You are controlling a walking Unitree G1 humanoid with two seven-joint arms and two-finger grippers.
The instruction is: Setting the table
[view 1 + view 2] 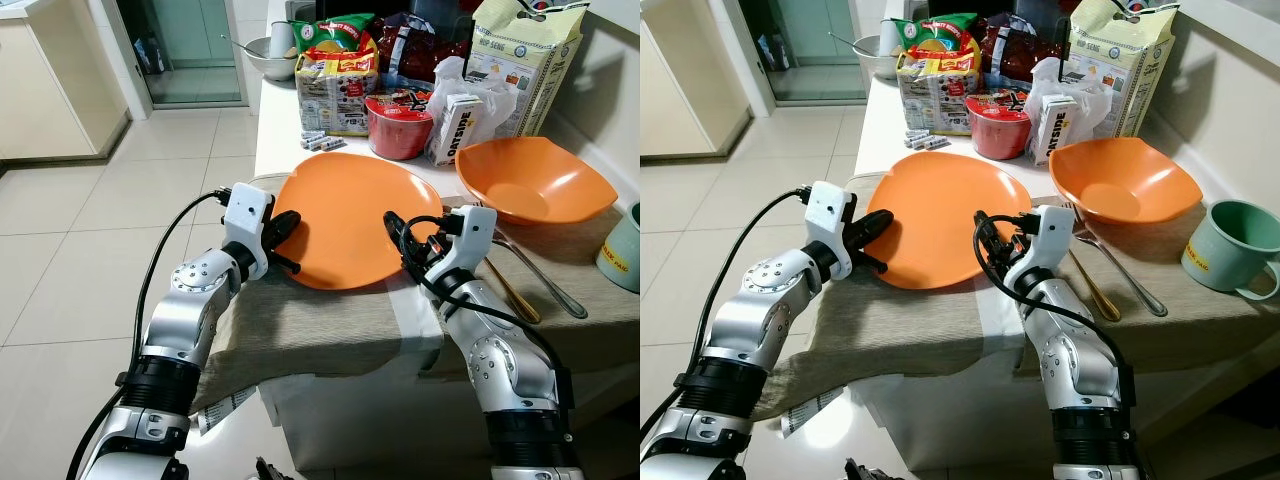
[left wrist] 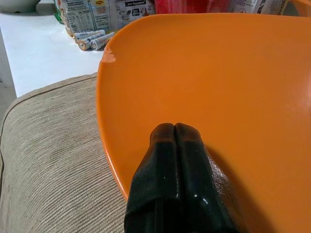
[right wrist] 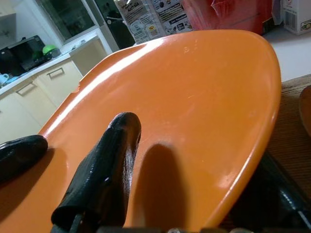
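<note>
Left eye view: one orange plate (image 1: 355, 218) lies on the beige cloth (image 1: 320, 320) at the near end of the counter (image 1: 275, 120). The left hand (image 1: 283, 228) is at the plate's left rim, its top finger over the rim, and the right hand (image 1: 400, 232) is at the right rim. Beyond the plate stand a red noodle cup (image 1: 399, 127), a carton reading "OATSIDE" (image 1: 455, 128) and a paper bag marked "HUP SENG" (image 1: 525, 65); other packets are too small to read. One orange bowl (image 1: 533, 178) sits to the right, and a mug (image 1: 622, 250) is cut off by the frame edge.

Right eye view: the green mug (image 1: 1234, 245) shows whole, with a small label too small to read. Two pieces of cutlery lie between plate and bowl, a silver fork (image 1: 1118, 268) and a gold-coloured handle (image 1: 1095, 290); its head is hidden.

Left wrist view: two black fingers (image 2: 175, 179) lie pressed together on top of the plate just inside its rim. A few batteries (image 2: 92, 40), perhaps three, lie on the white counter behind.

Right wrist view: the hand is wide open around the plate's rim, one finger (image 3: 104, 174) on top and the other (image 3: 277, 189) below the edge; the left hand's fingertip (image 3: 19, 153) rests at the far rim
</note>
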